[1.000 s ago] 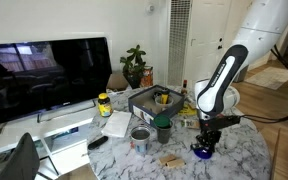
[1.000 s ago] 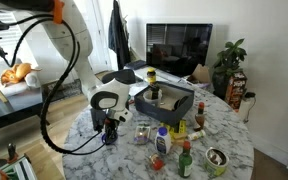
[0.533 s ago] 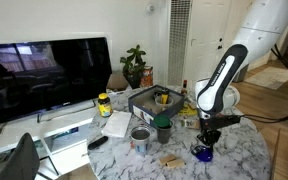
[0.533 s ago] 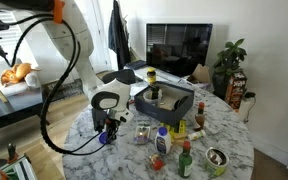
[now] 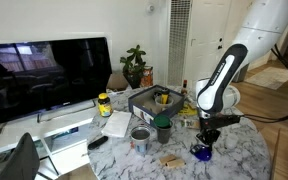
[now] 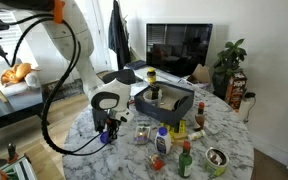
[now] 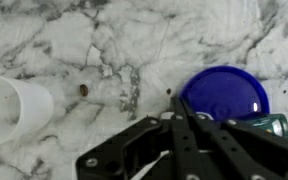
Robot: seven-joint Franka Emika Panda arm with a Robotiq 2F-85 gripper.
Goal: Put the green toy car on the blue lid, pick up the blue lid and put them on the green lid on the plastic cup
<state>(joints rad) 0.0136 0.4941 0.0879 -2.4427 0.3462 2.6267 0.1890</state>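
The blue lid [image 7: 224, 92] lies tilted on the marble table; it also shows in both exterior views [image 5: 201, 154] [image 6: 103, 139]. My gripper [image 7: 179, 103] hangs low over the table with its jaws together, tips at the lid's left edge; it shows in both exterior views [image 5: 203, 146] [image 6: 109, 132]. I see nothing between the fingers. A small green glassy thing, apparently the toy car [image 7: 275, 125], lies beside the lid's lower right edge, half hidden by my fingers. The plastic cup [image 5: 163, 131] with the green lid [image 5: 163, 122] stands left of the gripper.
A white cup [image 7: 9, 105] stands at the left of the wrist view. A silvery can [image 5: 140, 138] stands beside the plastic cup. A dark tray of items [image 5: 154, 99], bottles [image 6: 181, 135], a yellow jar [image 5: 104, 103] and a monitor [image 5: 44, 72] crowd the table's other parts.
The gripper has shifted slightly sideways and closed its jaws. The blue lid has tipped. Nothing else has visibly moved.
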